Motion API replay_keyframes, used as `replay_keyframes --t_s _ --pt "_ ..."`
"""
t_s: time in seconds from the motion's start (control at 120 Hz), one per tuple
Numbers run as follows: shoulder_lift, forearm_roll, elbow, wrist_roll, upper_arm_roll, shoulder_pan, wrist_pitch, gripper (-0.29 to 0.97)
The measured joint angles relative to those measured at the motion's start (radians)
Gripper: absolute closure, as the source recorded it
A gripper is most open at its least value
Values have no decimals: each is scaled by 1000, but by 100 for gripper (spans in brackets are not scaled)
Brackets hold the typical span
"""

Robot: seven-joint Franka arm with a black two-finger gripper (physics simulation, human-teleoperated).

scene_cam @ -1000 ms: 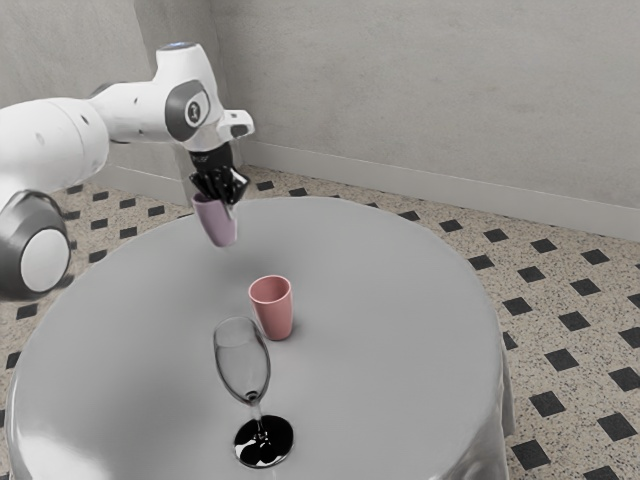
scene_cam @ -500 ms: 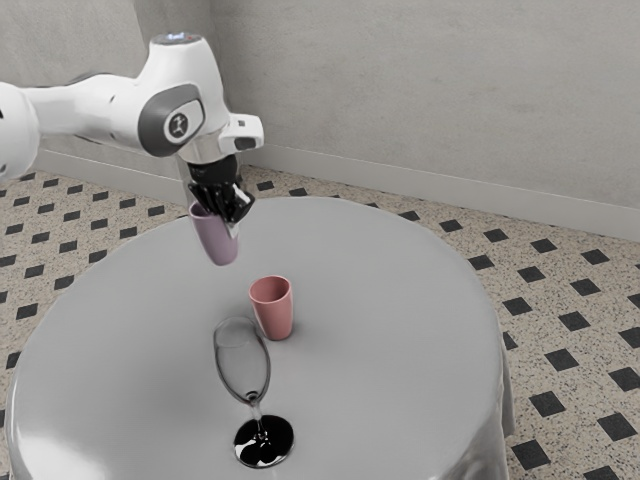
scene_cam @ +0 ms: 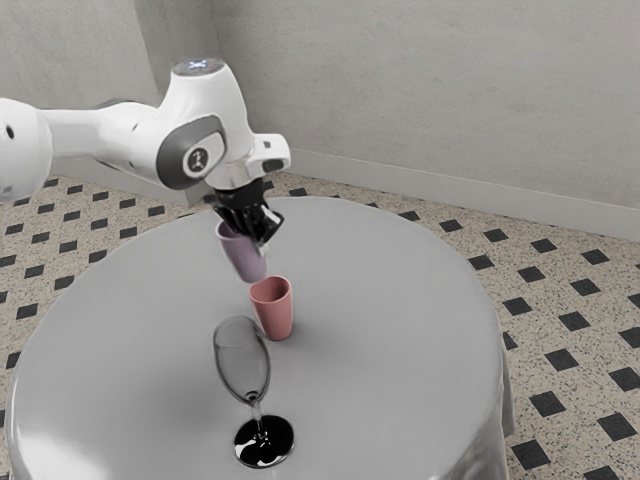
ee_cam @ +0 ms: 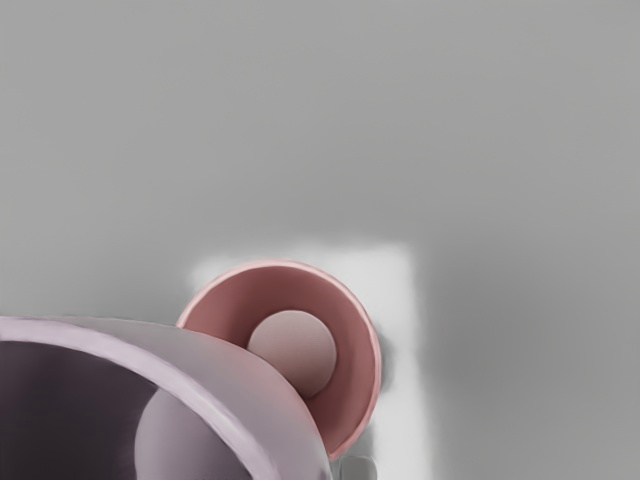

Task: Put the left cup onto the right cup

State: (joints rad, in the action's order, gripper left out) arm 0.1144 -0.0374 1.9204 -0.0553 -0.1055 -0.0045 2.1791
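The fingers (scene_cam: pixel 256 222) clamp the tilted purple cup (scene_cam: pixel 243 260) aloft, just beside the pink cup (scene_cam: pixel 272 307); centring, lowering and release are not yet done.

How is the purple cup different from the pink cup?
The purple cup hangs in the air, gripped at its rim by the gripper; the pink cup stands on the table. The purple cup is tilted; the pink cup is upright. One is pale purple, the other pink. Both are plain, empty cups without handles, open end up.
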Motion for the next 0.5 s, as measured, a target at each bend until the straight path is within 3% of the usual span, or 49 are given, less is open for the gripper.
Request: replay_keyframes --t_s 0.5 --pt "77 1 -5 -64 0 -20 84 76"
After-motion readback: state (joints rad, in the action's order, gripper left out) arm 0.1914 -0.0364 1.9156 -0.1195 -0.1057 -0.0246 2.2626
